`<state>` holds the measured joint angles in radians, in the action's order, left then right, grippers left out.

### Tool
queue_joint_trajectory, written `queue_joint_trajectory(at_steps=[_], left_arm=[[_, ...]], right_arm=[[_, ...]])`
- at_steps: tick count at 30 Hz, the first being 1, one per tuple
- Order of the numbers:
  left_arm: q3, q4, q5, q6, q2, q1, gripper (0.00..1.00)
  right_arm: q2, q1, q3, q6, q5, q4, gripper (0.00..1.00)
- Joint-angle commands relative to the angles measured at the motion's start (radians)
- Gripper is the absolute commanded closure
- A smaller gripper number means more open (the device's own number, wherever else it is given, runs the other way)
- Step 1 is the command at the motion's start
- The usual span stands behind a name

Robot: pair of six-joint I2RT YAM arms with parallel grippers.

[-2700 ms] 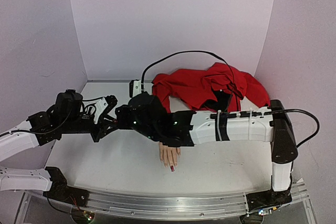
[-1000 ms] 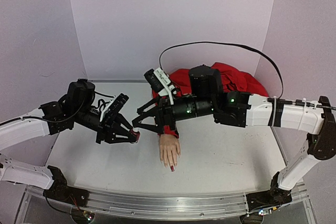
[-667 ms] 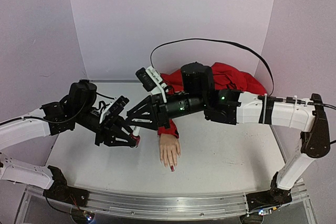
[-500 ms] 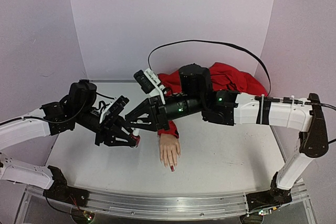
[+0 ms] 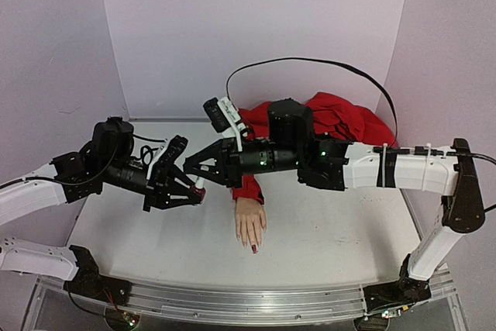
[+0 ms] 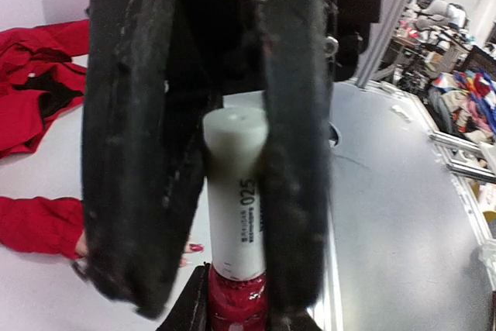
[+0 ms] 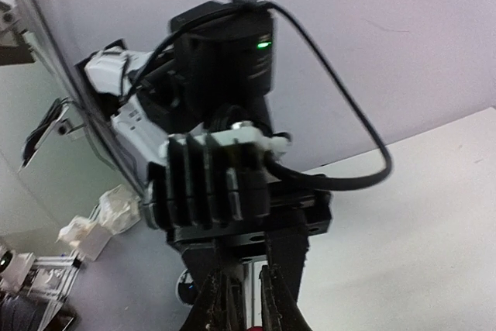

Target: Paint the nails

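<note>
The pale mannequin hand (image 5: pixel 249 225) lies palm down mid-table, its red sleeve (image 5: pixel 249 189) running back under my right arm. One nail (image 5: pixel 253 249) is dark red; it also shows in the left wrist view (image 6: pixel 195 247). The other nails are too small to tell. My left gripper (image 5: pixel 198 194) is shut on the dark-red polish bottle (image 6: pixel 235 300), held above the table left of the hand. My right gripper (image 5: pixel 203 179) meets it from the right, and its black fingers (image 6: pixel 291 153) are shut round the bottle's white cap (image 6: pixel 235 184). In the right wrist view my right gripper (image 7: pixel 246 308) faces the left wrist.
A heap of red cloth (image 5: pixel 329 123) lies at the back right, under my right arm's black cable (image 5: pixel 310 61). Lilac walls (image 5: pixel 256 29) close the back and both sides. A metal rail (image 5: pixel 232 305) runs along the near edge.
My right arm was already reaching across to the bottle in my left gripper. Its fingers closed on the white cap. Both grippers have risen slightly together.
</note>
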<state>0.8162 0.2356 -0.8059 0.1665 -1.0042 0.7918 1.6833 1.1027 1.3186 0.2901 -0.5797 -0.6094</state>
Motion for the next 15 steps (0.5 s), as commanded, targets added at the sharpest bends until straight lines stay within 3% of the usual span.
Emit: queue_joint_trajectory(at_steps=[1,6,9,12,15], left_arm=[[0.0,-0.124,0.283,0.005,0.087,-0.021,1.0],[-0.03,-0.143,0.46,0.02,0.131,-0.022,1.0],[-0.036,-0.142,0.553,0.02,0.139,-0.022,1.0],[-0.038,-0.143,0.602,0.025,0.145,-0.022,1.0],[-0.044,-0.142,0.621,0.027,0.153,-0.022,1.0]], right_arm=[[0.031,0.096,-0.022,0.05,0.368,-0.042,1.0],[0.161,0.229,0.124,0.163,0.869,0.047,1.0],[0.275,0.286,0.266,0.406,1.116,0.189,1.0],[0.389,0.33,0.41,0.596,1.24,0.316,1.0],[0.445,0.355,0.498,0.613,1.291,0.34,1.0]])
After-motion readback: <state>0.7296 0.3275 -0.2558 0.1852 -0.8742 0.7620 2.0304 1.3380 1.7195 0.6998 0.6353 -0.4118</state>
